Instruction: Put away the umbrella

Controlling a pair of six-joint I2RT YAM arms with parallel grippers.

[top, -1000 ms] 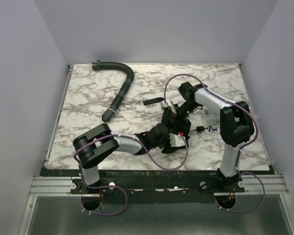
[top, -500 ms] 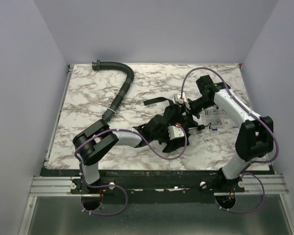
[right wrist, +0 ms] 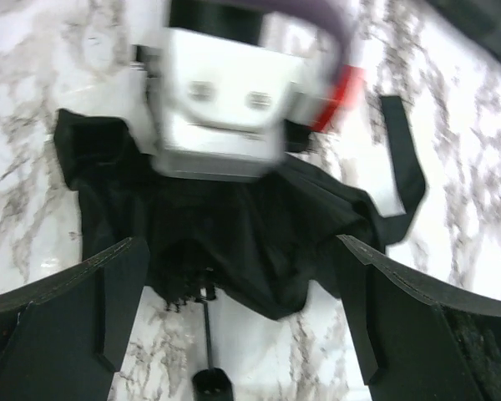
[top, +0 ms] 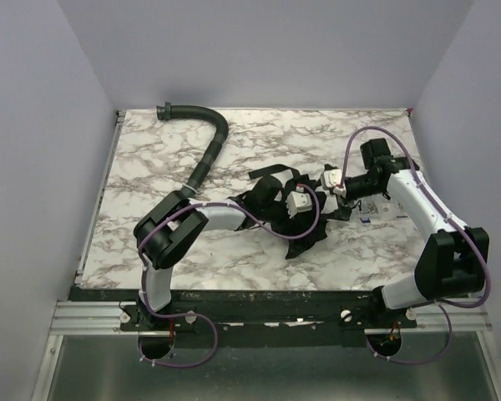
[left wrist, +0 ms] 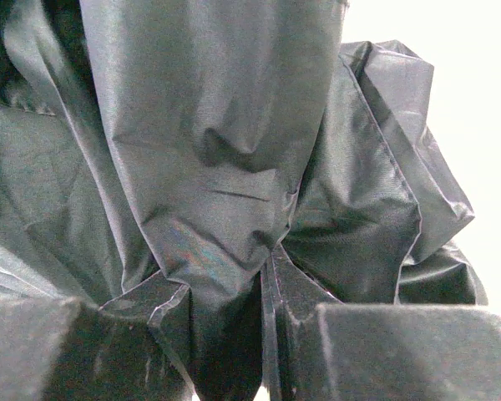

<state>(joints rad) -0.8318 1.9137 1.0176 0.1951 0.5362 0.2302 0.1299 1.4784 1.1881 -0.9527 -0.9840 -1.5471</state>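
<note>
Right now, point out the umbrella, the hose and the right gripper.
umbrella (left wrist: 217,142): left wrist view, fold of the dark fabric.
hose (top: 208,159): top view, middle of the ribbed tube.
right gripper (right wrist: 240,244): right wrist view, midway between its open fingers.

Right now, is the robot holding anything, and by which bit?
The left tool pinches the umbrella by a fold of its fabric. The right tool is open and holds nothing.

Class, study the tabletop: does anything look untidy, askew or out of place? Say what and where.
The umbrella sprawls mid-table as a crumpled heap of dark fabric, its strap trailing loose, not a tidy bundle. A black ribbed hose lies curved at the far left, seemingly unrelated clutter.
</note>
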